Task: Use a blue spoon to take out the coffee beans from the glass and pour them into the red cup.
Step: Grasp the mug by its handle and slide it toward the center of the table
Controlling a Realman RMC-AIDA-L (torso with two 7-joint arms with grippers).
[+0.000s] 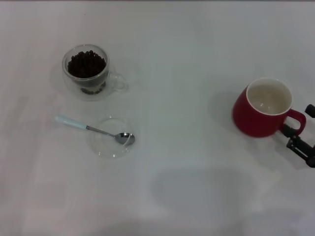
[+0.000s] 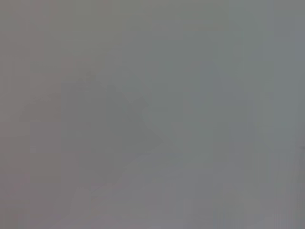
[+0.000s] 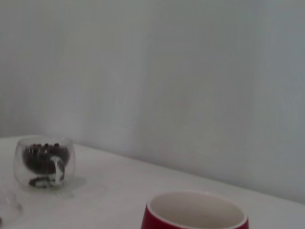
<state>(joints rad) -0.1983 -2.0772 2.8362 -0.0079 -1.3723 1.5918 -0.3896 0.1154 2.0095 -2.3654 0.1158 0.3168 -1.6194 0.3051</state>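
The glass stands at the far left of the table, filled with coffee beans. The blue spoon lies nearer than the glass, with its metal bowl resting in a shallow clear dish and its pale handle pointing left. The red cup stands empty at the right, handle to the right. My right gripper is at the right edge, open, with one finger on each side of the cup's handle. The right wrist view shows the cup rim close up and the glass farther off. My left gripper is out of view.
The white table spreads across the head view. A pale wall stands behind the table in the right wrist view. The left wrist view shows only plain grey.
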